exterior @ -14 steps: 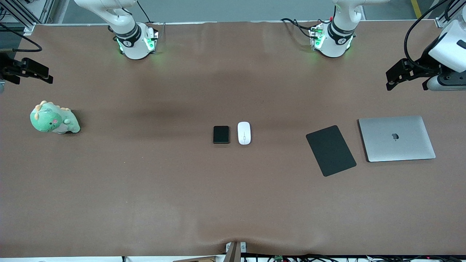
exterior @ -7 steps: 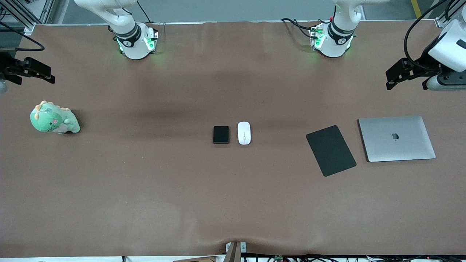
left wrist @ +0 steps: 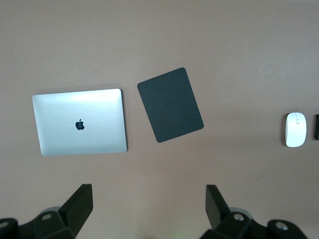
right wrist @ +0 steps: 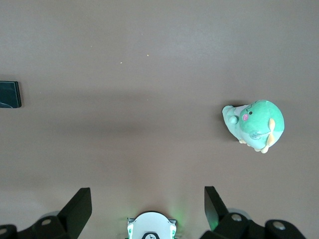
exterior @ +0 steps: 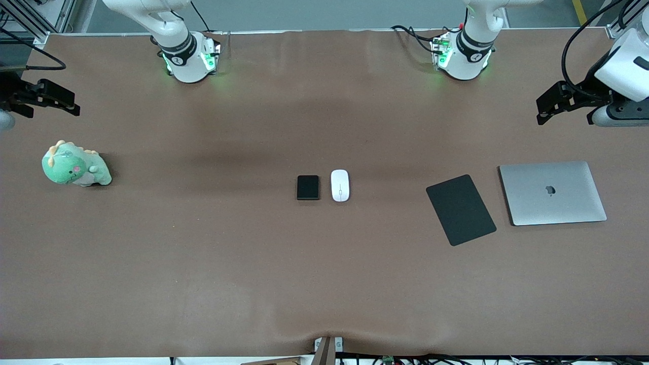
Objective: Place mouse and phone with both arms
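Nearest the front camera lies the black mat (exterior: 460, 209), with the silver laptop (exterior: 552, 192) beside it toward the left arm's end of the table (exterior: 324, 284). Mid-table, the phone (exterior: 308, 187) and the white mouse (exterior: 340, 185) rest just beside each other, untouched. The green dinosaur plush (exterior: 75, 165) sits toward the right arm's end. The 2 grippers hang released and empty: left gripper (exterior: 565, 109) over bare table above the laptop, right gripper (exterior: 48, 101) over bare table above the plush.
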Controlling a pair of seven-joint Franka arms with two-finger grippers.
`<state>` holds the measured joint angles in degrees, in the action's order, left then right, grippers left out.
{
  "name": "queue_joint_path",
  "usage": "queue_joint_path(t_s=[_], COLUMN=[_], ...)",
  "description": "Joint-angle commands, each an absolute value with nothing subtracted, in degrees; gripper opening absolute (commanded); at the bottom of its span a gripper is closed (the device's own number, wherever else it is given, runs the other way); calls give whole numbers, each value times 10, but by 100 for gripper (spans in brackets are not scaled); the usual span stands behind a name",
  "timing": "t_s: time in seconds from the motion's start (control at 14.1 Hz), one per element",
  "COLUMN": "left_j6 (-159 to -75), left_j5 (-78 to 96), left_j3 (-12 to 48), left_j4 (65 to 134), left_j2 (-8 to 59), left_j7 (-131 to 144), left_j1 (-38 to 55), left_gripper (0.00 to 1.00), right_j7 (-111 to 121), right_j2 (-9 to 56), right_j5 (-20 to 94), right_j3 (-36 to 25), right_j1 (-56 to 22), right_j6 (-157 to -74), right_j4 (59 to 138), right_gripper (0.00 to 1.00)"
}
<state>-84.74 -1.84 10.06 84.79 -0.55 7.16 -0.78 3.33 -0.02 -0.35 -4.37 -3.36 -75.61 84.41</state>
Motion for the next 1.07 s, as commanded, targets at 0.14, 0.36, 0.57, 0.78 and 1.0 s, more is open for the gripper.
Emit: queue_joint_path(t_s=[0.14, 0.36, 0.57, 0.78, 1.0], left_j6=[-838, -838, -839, -840, -842], left_j5=[-12, -11, -12, -13, -11], left_j3=[100, 100, 101, 102, 102], left_j4=[841, 841, 841, 841, 840], left_j2=[-5, -6, -4, -4, -3], left_j7=[79, 82, 82, 82, 83], left_j1=[-11, -11, -9, -6, -4], left_gripper=[100, 100, 100, 100, 100], right_j7=[36, 35, 35, 35, 34], right_j2=[-6, -6, -6, -4, 1], right_j5=[-9, -9, -8, -9, -9], right_j3=[-46, -45, -46, -46, -47], right_j1=[-33, -38, -33, -33, -32], right_j6=[-731, -731, -728, -727, -727], right_j4=[848, 848, 852, 852, 852], right_gripper=[100, 100, 100, 100, 100])
